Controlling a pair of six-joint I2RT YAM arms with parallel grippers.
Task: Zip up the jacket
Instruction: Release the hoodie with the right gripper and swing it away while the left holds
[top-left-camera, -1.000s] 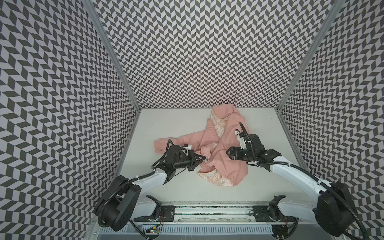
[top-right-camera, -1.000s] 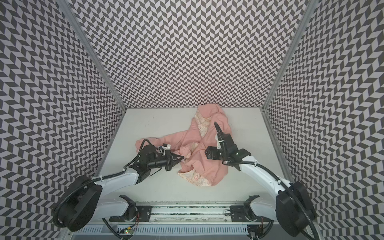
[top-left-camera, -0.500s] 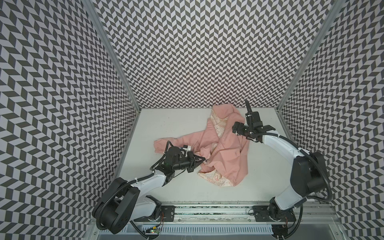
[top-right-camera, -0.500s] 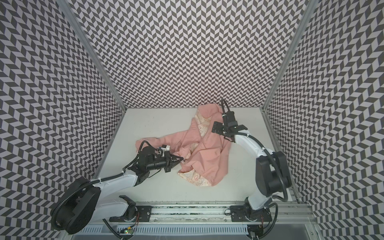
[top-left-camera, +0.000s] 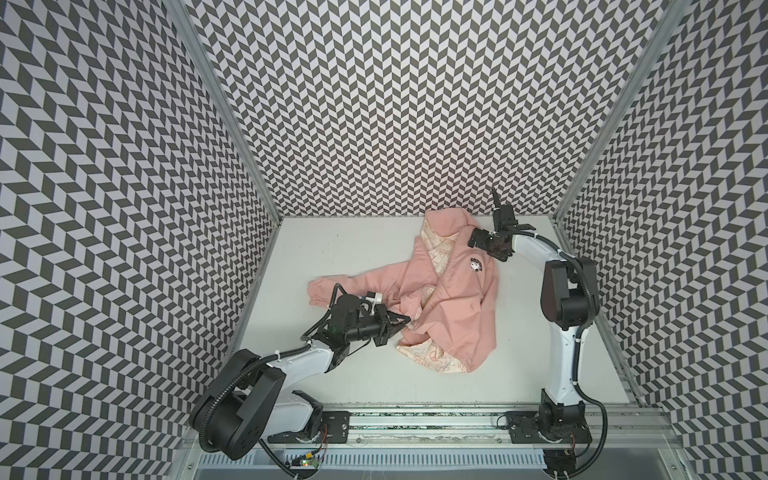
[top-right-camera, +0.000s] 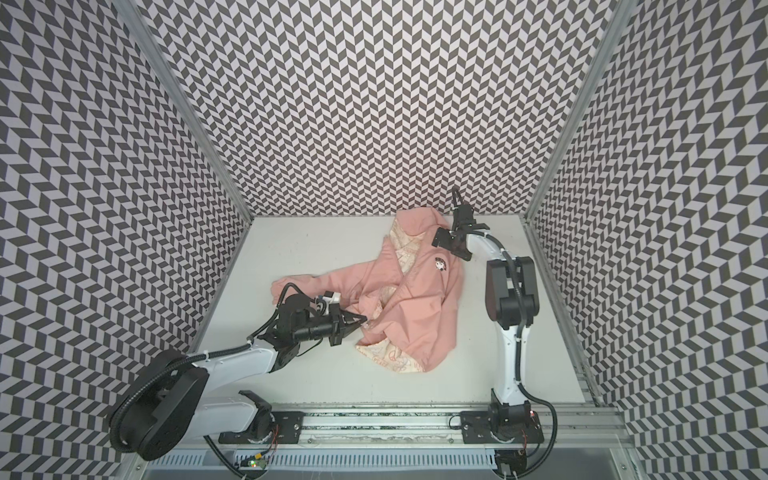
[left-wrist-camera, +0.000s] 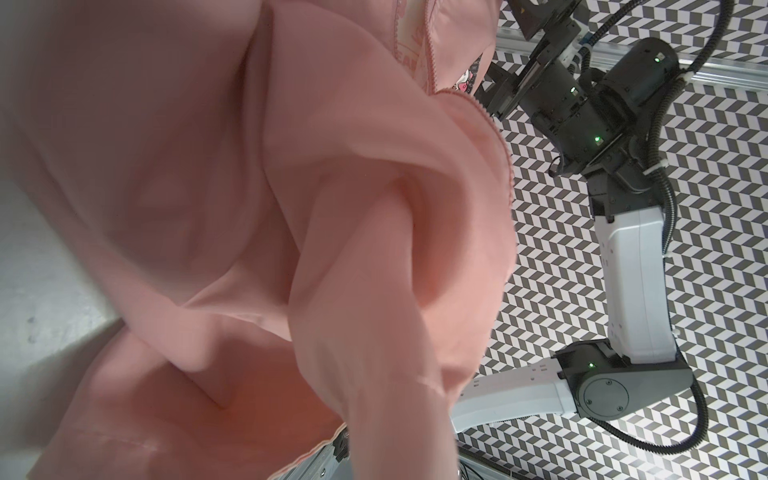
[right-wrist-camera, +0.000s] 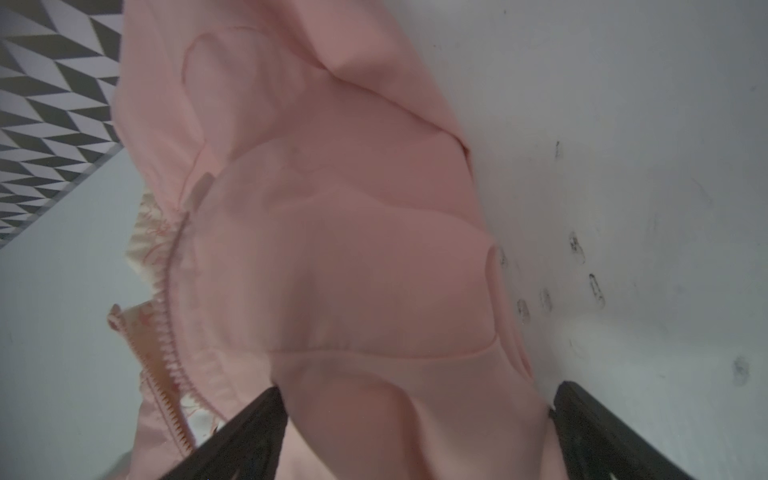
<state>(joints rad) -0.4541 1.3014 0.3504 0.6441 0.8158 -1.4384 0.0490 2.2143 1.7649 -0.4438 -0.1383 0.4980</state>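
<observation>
The salmon-pink jacket (top-left-camera: 453, 299) (top-right-camera: 415, 299) lies crumpled and unzipped mid-table, cream lining showing at collar and hem, dog graphic (top-left-camera: 476, 264) face up. My left gripper (top-left-camera: 405, 330) (top-right-camera: 362, 322) is shut on a fold of the jacket's front edge near the hem. In the left wrist view, pink fabric (left-wrist-camera: 291, 249) covers its jaws. My right gripper (top-left-camera: 484, 246) (top-right-camera: 446, 242) is at the jacket's far shoulder beside the collar. It stands open (right-wrist-camera: 417, 388), jacket cloth bulging between its two black fingers (right-wrist-camera: 249, 432). Zipper teeth (right-wrist-camera: 166, 324) run along the open edge.
Chevron-patterned walls (top-left-camera: 395, 104) enclose the white table (top-left-camera: 332, 257) on three sides; the right gripper is close to the back wall. A metal rail (top-left-camera: 415, 428) with both arm bases runs along the front edge.
The right arm swung from the jacket's middle to its far shoulder near the back wall, and its jaws widened. The left gripper kept its hold and place.
</observation>
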